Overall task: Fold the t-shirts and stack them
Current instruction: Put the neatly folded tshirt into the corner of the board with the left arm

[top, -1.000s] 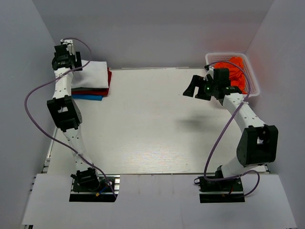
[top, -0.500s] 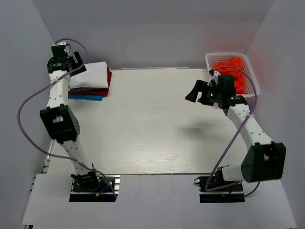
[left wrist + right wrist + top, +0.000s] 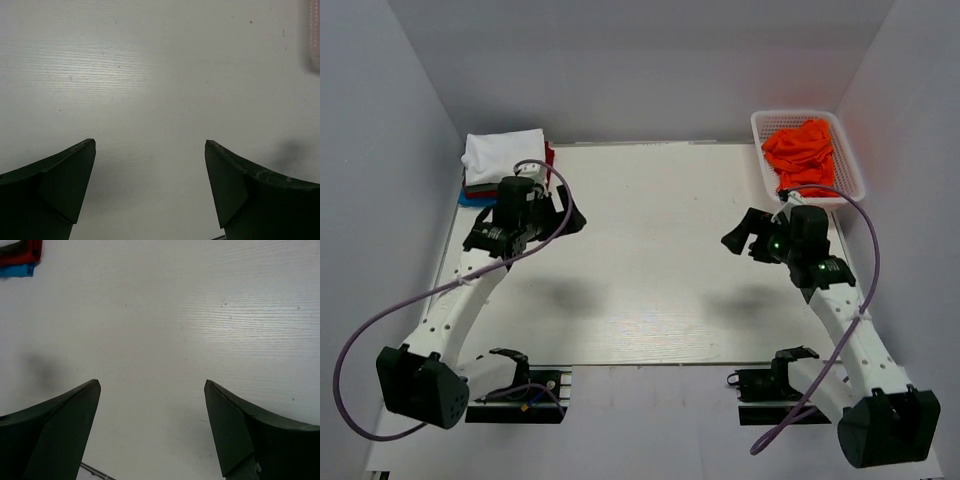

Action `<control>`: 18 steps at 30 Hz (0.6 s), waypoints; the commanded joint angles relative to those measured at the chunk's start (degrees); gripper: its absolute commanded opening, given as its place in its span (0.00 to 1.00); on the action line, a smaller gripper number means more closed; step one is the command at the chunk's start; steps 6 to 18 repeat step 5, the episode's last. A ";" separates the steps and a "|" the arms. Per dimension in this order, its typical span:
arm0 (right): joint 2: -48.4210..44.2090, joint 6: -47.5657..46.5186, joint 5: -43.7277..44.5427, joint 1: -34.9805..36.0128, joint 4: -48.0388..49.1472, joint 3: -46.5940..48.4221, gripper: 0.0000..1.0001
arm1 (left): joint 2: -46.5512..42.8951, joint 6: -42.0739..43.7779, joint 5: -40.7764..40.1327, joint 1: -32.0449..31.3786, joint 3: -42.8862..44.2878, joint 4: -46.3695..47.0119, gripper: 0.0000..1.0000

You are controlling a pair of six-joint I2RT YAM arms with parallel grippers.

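A stack of folded t-shirts sits at the table's far left corner, the white one (image 3: 503,154) on top with red (image 3: 550,160) and blue (image 3: 466,199) edges showing beneath. A crumpled bright orange t-shirt (image 3: 800,150) lies in the white basket (image 3: 850,178) at the far right. My left gripper (image 3: 565,212) is open and empty, hovering over bare table right of the stack. My right gripper (image 3: 740,236) is open and empty, over the table left of the basket. The right wrist view shows the stack's red and blue corner (image 3: 20,260).
The white wooden tabletop (image 3: 650,260) lies between the arms. Grey walls close in the left, back and right sides. A purple cable loops from each arm. The basket's edge shows faintly in the left wrist view (image 3: 315,35).
My left gripper has drawn back off the stack toward the table's middle and risen a little. My right gripper has pulled back from the basket toward the near edge. Both stay open.
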 commanded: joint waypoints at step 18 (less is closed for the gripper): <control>-7.40 0.95 3.73 0.01 1.15 -1.26 0.90 | -3.84 -2.45 -5.58 -2.03 0.13 0.17 1.00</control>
